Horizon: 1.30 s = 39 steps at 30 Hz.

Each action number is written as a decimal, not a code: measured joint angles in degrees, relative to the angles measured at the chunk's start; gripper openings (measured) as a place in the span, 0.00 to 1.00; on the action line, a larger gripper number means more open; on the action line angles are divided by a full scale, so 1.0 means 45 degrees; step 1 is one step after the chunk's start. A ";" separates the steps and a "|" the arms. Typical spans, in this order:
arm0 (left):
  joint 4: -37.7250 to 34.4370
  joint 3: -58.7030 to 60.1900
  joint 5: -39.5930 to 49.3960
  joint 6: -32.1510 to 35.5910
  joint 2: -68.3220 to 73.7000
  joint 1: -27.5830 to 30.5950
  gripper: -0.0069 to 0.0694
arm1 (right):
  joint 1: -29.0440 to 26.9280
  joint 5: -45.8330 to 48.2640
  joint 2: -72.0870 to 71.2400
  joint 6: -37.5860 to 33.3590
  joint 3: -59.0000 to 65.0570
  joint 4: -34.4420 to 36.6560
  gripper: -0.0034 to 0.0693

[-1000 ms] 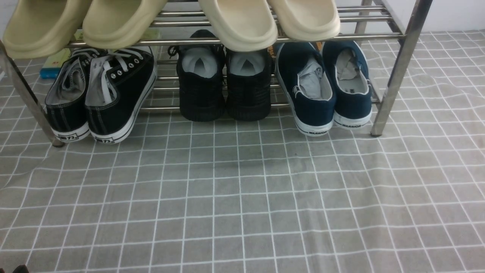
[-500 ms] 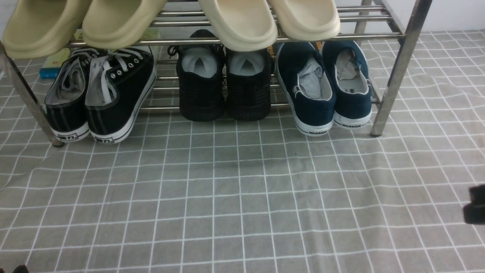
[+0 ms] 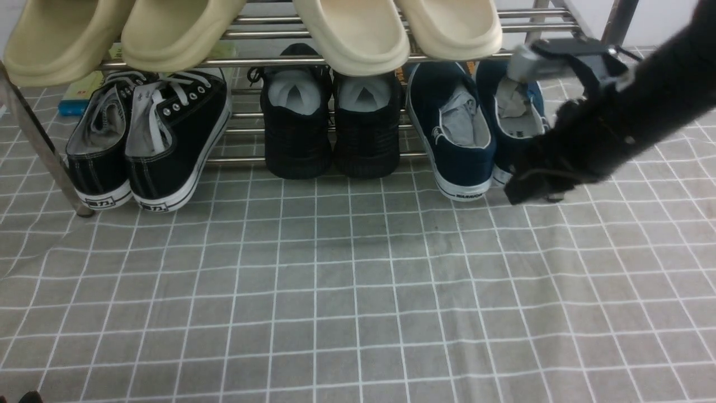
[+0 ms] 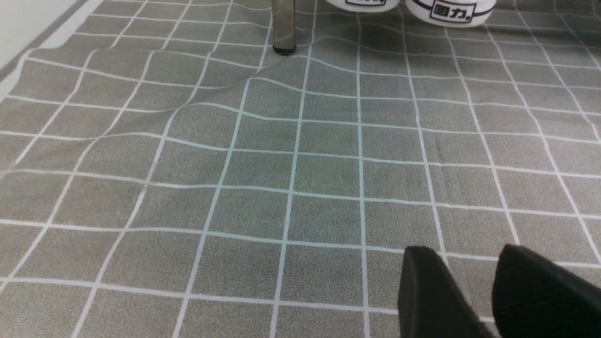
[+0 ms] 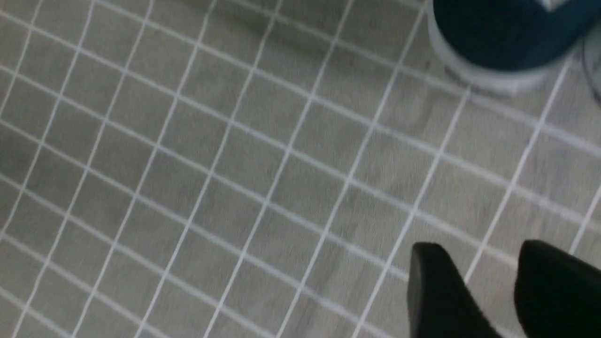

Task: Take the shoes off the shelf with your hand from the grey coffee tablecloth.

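The navy-blue slip-on shoes (image 3: 458,140) stand heels out at the right end of the lower tier of the metal shelf (image 3: 268,60), on the grey gridded tablecloth (image 3: 358,291). My right arm reaches in from the upper right, blurred, and covers part of the right navy shoe (image 3: 517,112). My right gripper (image 3: 523,190) hangs just in front of that shoe's heel. In the right wrist view the right gripper (image 5: 483,263) is open and empty over the cloth, with a navy heel (image 5: 497,42) beyond it. My left gripper (image 4: 469,267) is open and empty, low over the cloth.
Beige slippers (image 3: 352,39) lie on the top tier. Black lace-up sneakers (image 3: 168,140) and black knit shoes (image 3: 330,134) share the lower tier. The shelf's left leg (image 4: 284,28) and the lace-up sneakers' heels (image 4: 458,9) show in the left wrist view.
My right arm has swung in from the right edge, up and forward, to the right navy shoe's heel. The shoes and the left arm have not moved.
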 joint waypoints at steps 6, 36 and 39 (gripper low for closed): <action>0.0000 0.0000 0.0000 0.0000 0.0000 0.0000 0.41 | 0.1166 -0.1160 0.1542 0.0231 -0.1921 -0.2091 0.56; 0.0126 0.0000 0.0012 0.0000 0.0000 0.0000 0.41 | 0.1853 -0.0975 0.2737 0.0295 -0.2549 -0.4120 0.11; 0.0136 0.0000 0.0012 0.0000 0.0000 0.0000 0.41 | 0.1924 -0.0235 0.2255 0.0295 -0.2549 -0.3943 0.11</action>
